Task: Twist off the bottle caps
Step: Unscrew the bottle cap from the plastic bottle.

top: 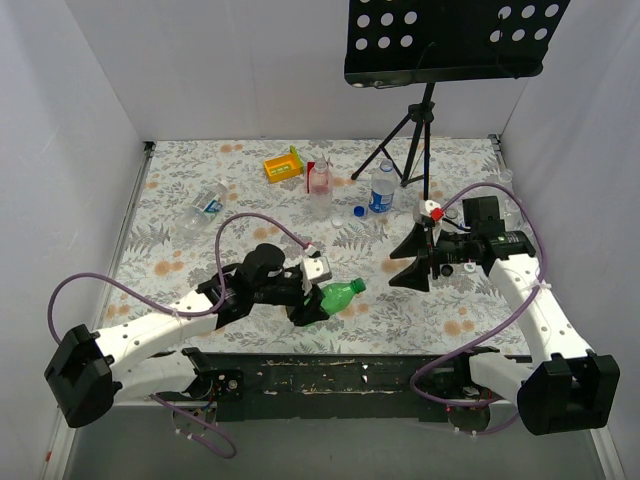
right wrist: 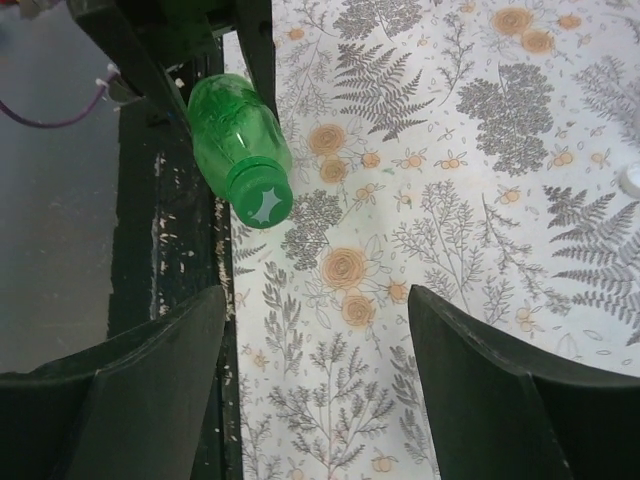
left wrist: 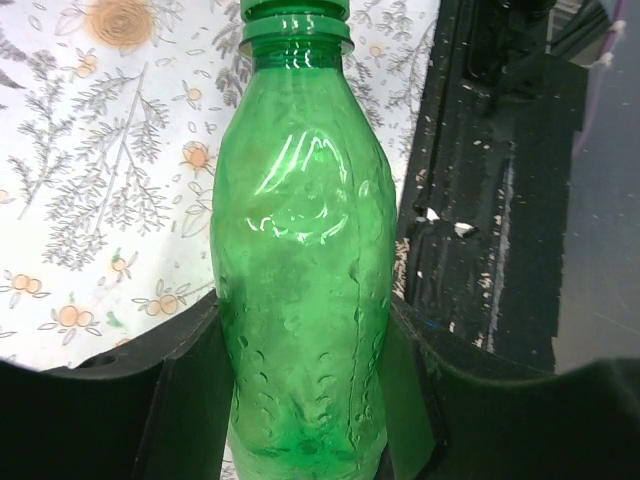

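Observation:
My left gripper (top: 312,303) is shut on the body of a green bottle (top: 336,296) and holds it on its side near the table's front edge, its green cap (top: 358,285) pointing right. In the left wrist view the bottle (left wrist: 300,250) fills the gap between the fingers (left wrist: 190,400). My right gripper (top: 410,264) is open and empty, to the right of the cap and apart from it. In the right wrist view the capped bottle (right wrist: 235,120) lies ahead at upper left, its cap (right wrist: 262,200) facing the open gripper (right wrist: 315,390).
A pinkish bottle (top: 319,182) and a blue-labelled clear bottle (top: 382,187) stand at the back. Another clear bottle (top: 205,207) lies at back left. A yellow and red box (top: 283,165), a loose blue cap (top: 359,211) and a tripod stand (top: 418,130) are near them.

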Tool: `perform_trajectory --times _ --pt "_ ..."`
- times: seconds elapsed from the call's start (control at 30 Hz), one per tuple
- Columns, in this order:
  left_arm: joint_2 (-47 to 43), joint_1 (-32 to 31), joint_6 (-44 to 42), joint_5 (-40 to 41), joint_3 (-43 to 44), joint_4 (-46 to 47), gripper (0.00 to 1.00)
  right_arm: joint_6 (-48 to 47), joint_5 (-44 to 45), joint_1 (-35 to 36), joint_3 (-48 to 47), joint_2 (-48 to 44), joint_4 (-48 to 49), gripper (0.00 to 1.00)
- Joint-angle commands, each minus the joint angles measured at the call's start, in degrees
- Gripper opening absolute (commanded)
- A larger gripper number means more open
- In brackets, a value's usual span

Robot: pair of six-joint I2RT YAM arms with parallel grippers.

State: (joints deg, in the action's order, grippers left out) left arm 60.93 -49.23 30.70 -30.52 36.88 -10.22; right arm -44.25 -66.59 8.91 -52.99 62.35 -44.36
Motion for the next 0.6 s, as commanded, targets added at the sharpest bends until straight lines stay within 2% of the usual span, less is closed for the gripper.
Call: perform_trajectory --times 0.0,0.07,0.2,0.37,0.57 --pt "-1.34 -2.27 -1.43 9.68 -0.58 4.85 0.03 21.95 -1.63 -0.73 2.62 0.32 13.04 0.8" --pt "-0.99 -2.97 -1.61 11.88 -0.76 6.34 0.03 31.55 1.36 -0.73 3.42 1.02 16.75 0.79" --pt "0.42 -3.94 -1.87 14.78 -0.76 8.37 0.03 39.49 4.53 -0.73 3.25 2.51 17.38 0.79" --pt "3.32 -4.73 -2.57 15.84 0.64 8.99 0.03 43.81 4.62 -0.03 2.98 4.97 18.43 0.75" --pt "5.43 -5.43 -2.92 15.84 1.87 9.6 0.03 46.36 6.47 4.62 1.49 8.22 18.17 0.74"
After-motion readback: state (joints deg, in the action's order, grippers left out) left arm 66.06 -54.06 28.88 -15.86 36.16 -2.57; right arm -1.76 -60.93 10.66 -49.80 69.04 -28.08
